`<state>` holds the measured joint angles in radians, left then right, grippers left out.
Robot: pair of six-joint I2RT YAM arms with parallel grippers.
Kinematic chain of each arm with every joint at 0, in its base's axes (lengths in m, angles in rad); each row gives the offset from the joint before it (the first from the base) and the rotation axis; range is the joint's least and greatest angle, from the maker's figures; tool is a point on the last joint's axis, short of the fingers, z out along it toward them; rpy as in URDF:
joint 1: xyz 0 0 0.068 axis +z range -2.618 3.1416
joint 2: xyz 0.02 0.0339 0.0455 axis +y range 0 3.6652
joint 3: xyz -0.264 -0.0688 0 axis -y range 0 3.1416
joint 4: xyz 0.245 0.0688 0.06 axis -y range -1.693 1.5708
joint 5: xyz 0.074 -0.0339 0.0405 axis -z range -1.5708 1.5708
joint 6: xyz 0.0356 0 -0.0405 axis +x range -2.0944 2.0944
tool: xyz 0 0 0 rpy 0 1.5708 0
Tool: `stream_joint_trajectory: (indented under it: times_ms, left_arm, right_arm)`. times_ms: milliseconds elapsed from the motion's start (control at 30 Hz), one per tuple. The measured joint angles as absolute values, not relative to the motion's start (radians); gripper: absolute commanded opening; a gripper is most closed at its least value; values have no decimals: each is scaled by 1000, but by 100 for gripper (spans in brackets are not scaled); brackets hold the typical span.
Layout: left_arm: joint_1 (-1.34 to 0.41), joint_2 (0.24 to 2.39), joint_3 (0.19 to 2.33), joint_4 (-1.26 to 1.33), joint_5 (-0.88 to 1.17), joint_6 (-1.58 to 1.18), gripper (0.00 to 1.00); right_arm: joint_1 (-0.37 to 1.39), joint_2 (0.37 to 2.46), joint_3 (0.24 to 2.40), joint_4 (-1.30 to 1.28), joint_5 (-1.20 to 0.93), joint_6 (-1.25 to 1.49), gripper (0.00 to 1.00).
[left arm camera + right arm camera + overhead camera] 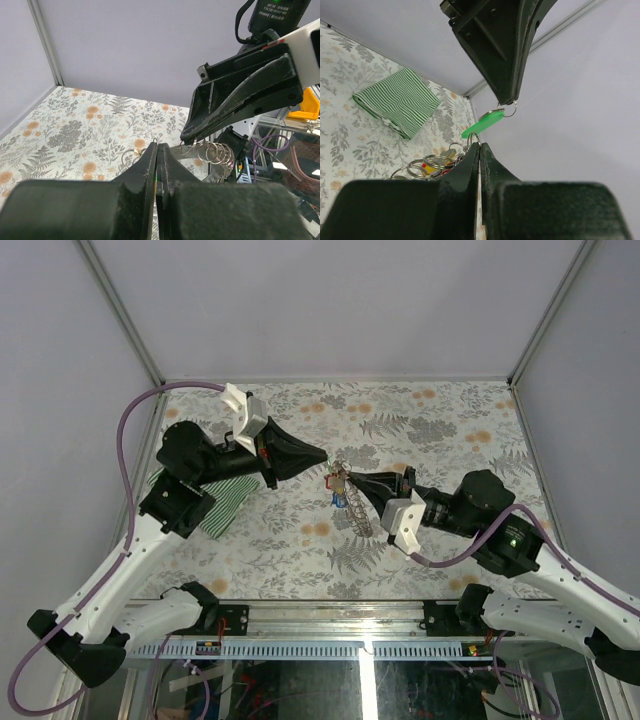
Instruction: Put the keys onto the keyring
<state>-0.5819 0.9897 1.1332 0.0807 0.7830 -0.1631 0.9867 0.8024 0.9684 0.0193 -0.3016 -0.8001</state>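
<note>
My left gripper (322, 457) is shut; in the right wrist view its tip (506, 100) pinches a small ring from which a green key (482, 123) hangs. My right gripper (348, 480) is shut on a ring of the keyring (362, 517), whose coil of grey rings hangs below it above the table. The gripper tips nearly meet. In the left wrist view my shut left gripper (158, 146) shows a bit of ring at its tip, with the keyring's rings (216, 152) under the right gripper (186, 136). Red and yellow keys (427, 167) hang among the rings beside the right gripper (480, 146).
A folded green-and-white striped cloth (225, 500) lies on the floral table (440, 430) under the left arm, and shows in the right wrist view (400, 100). Grey walls enclose the table on three sides.
</note>
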Motion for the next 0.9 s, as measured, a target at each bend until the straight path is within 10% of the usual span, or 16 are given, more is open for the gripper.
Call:
stream_joint_trajectory:
  times_ms: [900]
  left_arm:
    - [-582, 1119, 1200, 31, 750, -163, 0]
  right_arm:
    - [1079, 942, 1226, -177, 228, -799, 0]
